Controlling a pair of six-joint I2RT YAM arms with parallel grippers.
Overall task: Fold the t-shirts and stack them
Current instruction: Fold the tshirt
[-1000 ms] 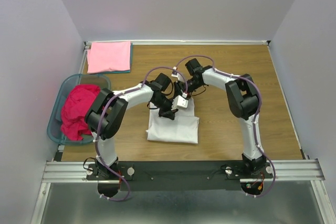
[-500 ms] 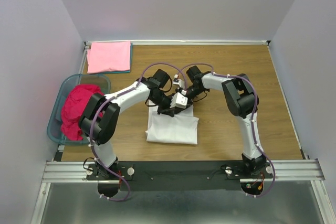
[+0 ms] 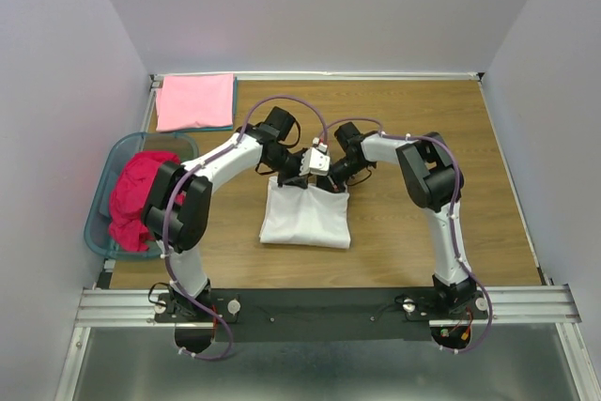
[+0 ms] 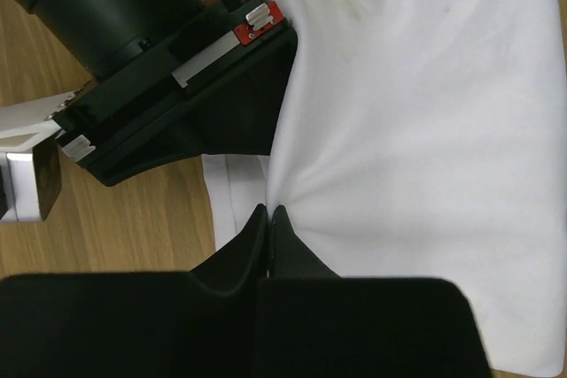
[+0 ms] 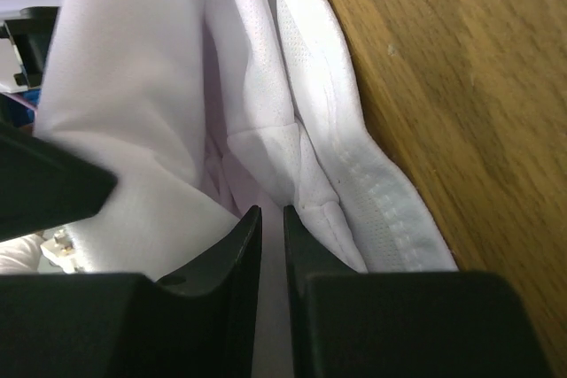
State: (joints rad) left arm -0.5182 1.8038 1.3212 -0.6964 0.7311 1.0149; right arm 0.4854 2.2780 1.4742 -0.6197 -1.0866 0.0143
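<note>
White tee (image 3: pixel 305 221) lies nearward of both grips.
L pincer (image 4: pixel 268 215) clamped on far edge; R pincer (image 5: pixel 273 219) just beside, nearly closed on same edge.

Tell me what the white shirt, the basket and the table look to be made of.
The white shirt looks like soft, matte knit fabric, likely cotton: its creases fan out and a stitched hem shows in the right wrist view. The basket looks like teal plastic, judging by its thin, smooth, moulded rim. The table is wood or wood-look laminate with a satin finish and brown grain lines; which of the two cannot be told.
</note>
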